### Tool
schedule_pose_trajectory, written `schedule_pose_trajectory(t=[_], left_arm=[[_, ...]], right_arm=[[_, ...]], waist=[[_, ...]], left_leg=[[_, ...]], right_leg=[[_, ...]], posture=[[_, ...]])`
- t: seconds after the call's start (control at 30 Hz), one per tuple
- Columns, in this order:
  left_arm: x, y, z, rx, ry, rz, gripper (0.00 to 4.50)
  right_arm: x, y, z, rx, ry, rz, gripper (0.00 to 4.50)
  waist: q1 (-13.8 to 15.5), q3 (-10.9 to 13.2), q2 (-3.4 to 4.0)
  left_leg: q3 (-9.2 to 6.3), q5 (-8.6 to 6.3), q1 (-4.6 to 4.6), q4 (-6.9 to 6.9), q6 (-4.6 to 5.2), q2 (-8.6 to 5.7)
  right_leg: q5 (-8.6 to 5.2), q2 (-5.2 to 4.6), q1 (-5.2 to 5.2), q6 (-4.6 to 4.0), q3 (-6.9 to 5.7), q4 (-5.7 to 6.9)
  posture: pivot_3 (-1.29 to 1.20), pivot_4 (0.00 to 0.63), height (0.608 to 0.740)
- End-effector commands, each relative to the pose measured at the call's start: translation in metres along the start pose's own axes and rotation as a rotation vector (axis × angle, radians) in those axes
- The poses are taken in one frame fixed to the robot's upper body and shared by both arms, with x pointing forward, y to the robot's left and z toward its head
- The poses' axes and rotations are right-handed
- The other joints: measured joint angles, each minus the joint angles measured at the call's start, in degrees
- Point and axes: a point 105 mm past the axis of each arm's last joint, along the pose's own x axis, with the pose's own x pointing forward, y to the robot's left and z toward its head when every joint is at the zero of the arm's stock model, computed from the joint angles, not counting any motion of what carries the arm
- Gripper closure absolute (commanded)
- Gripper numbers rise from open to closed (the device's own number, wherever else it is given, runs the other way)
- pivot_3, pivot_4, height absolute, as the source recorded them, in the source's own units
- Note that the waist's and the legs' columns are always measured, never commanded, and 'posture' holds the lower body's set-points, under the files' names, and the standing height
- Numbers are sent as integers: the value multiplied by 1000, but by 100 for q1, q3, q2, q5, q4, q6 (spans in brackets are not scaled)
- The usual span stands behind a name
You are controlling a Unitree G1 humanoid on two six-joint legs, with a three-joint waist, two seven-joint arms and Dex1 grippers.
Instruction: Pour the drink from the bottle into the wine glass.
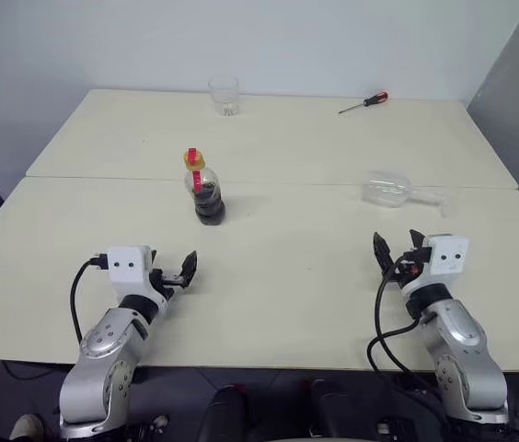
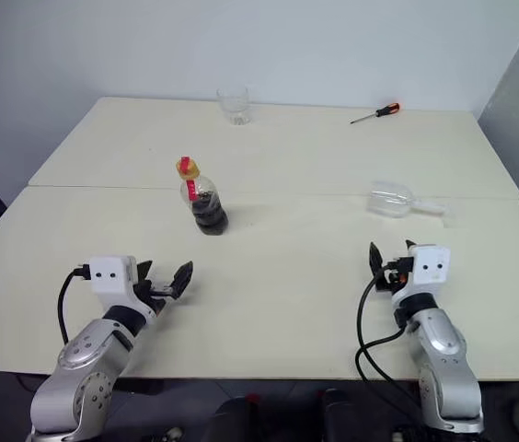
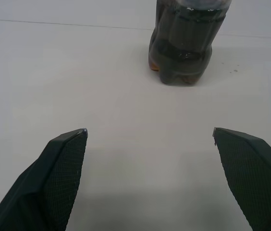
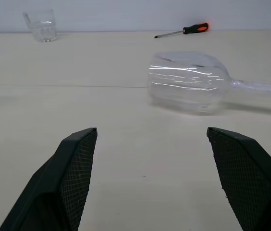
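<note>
Beyond spread left claw [image 1: 175,273], upright bottle [image 1: 206,191]

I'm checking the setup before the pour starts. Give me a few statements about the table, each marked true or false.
1. The wine glass stands upright. False: it lies on its side.
2. The bottle stands upright with its cap on. True.
3. The left gripper holds the bottle. False: it is open, short of it.
4. The right gripper is open and empty. True.
5. A screwdriver lies at the far side of the table. True.
</note>
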Motion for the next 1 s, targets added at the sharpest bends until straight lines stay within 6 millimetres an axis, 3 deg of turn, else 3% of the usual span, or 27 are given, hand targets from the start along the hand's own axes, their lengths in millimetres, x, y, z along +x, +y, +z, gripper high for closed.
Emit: schedule_pose_trajectory(t=[0.03,0.47,0.63,0.77,1.0], left_arm=[[-1,0,17,17,-61,7,46],[-3,4,22,18,-84,36,46],[-3,3,25,26,-92,35,46],[3,1,30,70,-99,1,46],[27,8,47,120,-133,-37,46]], right_arm=[[1,1,7,-6,-40,-3,579],[4,0,8,-7,-43,9,579],[1,9,6,2,-27,60,579],[-5,33,3,25,14,220,579],[-19,69,25,60,24,643,579]], waist=[[0,0,0],[1,0,0],[0,0,0],[1,0,0],[2,0,0]], left_leg=[[1,0,0,0,0,0],[0,0,0,0,0,0],[1,0,0,0,0,-1],[0,0,0,0,0,-1],[-1,0,0,3,0,-4]], right_leg=[[0,0,0,0,1,0],[0,0,0,-1,-1,-1],[0,0,0,-1,1,-1],[0,0,0,-1,-1,-1],[0,6,1,0,-4,-2]], posture=[[0,150,740],[0,150,740],[0,150,740],[0,150,740],[0,150,740]])
